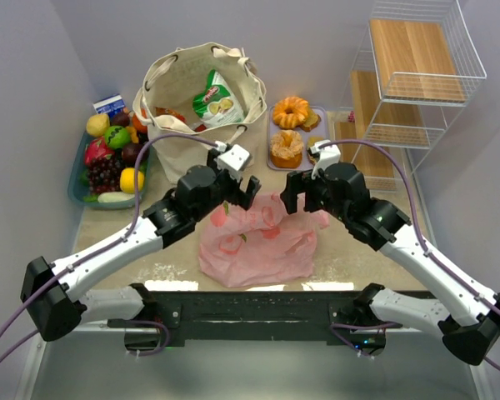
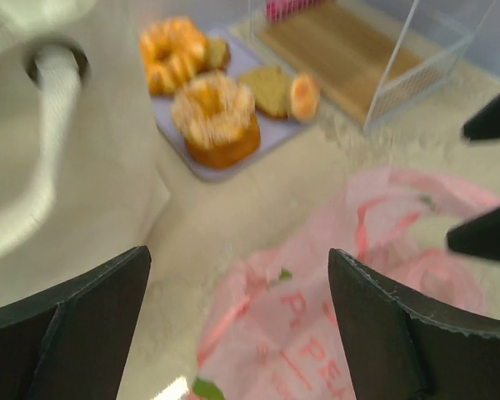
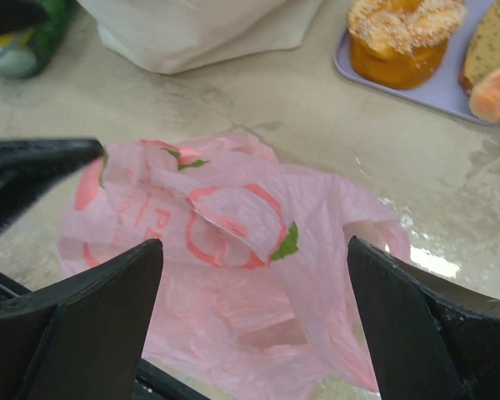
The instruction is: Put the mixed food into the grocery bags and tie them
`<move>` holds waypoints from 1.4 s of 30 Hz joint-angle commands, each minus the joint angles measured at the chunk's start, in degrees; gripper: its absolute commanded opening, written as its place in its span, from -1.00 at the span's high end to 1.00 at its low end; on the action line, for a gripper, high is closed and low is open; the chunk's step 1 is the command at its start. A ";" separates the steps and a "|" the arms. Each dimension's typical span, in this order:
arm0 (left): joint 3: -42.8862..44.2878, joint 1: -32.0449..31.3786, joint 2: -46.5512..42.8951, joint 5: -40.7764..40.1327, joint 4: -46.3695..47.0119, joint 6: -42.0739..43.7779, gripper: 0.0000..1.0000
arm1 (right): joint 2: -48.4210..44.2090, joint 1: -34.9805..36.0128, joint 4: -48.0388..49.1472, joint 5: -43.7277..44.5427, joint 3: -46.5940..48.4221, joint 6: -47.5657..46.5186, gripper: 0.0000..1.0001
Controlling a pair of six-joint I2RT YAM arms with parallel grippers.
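Pink bag (image 1: 258,246) lies crumpled under & btwn L pincer (image 1: 247,191) & R pincer (image 1: 289,194), both spread wide.

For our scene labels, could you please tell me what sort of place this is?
Probably a lab tabletop staged as a grocery-packing station: plain walls close around a table holding a canvas tote, a tray of pastries, a bin of fruit and a wire shelf rack.

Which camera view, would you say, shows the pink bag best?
The right wrist view: the pink bag fills it, sharp, prints clear. The top view shows it smaller, far edge hidden; the left wrist view is blurred and crops it.
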 commanded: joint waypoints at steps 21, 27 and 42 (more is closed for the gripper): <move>-21.24 -0.15 -14.05 6.07 -16.02 -22.39 -0.94 | 9.35 -0.04 5.06 6.88 -6.50 -1.59 -0.39; -21.77 -0.06 -8.08 5.36 -14.46 -21.78 -0.25 | 8.82 -0.12 3.75 6.43 -6.06 -0.71 -0.36; -3.76 7.40 12.31 -6.50 -7.94 -6.66 0.89 | 6.54 -0.04 -5.74 1.00 -1.06 -0.44 1.00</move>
